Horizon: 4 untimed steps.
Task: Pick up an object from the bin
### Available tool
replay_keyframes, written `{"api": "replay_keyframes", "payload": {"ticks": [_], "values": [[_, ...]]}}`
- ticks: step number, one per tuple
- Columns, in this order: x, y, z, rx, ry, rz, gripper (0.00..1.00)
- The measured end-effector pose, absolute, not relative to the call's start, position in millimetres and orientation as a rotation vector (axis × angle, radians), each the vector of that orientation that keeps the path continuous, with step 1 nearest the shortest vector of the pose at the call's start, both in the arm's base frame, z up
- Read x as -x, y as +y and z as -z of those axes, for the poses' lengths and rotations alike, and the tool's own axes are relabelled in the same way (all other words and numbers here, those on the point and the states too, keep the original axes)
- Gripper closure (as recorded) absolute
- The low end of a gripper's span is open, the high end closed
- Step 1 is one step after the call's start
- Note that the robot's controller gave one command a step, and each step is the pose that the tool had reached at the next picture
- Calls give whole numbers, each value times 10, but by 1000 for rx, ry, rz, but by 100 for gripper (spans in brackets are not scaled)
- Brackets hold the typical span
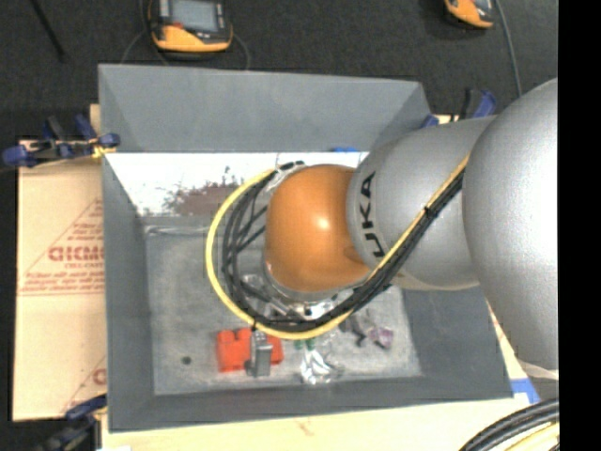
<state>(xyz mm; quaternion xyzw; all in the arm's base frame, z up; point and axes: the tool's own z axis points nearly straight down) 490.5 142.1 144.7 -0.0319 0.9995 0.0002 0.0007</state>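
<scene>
**Bin** (pixel 131 280): grey metal with sloped walls and a flat floor. The slopes probably let loose things slide down to where the arm can reach them.

**Orange-red block** (pixel 232 350): blocky and bright, lying flat on the floor close to the front wall. It is the reference for every place below, and I judge it the likeliest thing to be picked.

**Small grey piece** (pixel 264 356): touches the block's right side. I cannot tell whether it is a loose thing or part of the robot's tool.

**Crumpled silvery thing** (pixel 317 367): near the block, on its right.

**Purple bit** (pixel 379 335): well apart from the block, farther right.

**Dark speck** (pixel 186 361): just left of the block.

**Arm, orange cover** (pixel 310 228), **looped cables** (pixel 222 252): they hang above the block, slightly to its right. The wrist points straight down, probably so the tool meets the floor squarely.

**Gripper** (pixel 282 318): just up and right of the block, low over the floor and tucked under the cover. The cover and cables hide its working end, so I cannot tell how wide it stands or whether it has hold of anything. The block and the grey piece lie nearest to it.
</scene>
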Motion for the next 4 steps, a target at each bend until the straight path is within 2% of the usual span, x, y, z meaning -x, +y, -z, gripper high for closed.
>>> {"api": "replay_keyframes", "payload": {"ticks": [1, 2, 3, 4], "values": [[-5036, 1189, -670, 307, 3129, 3, 0], [-5062, 1207, -723, 300, 3119, -2, 100], [-5022, 884, -1951, 259, 3121, 1, 100], [-4760, 469, -2713, 578, 3081, 3, 100]]}}
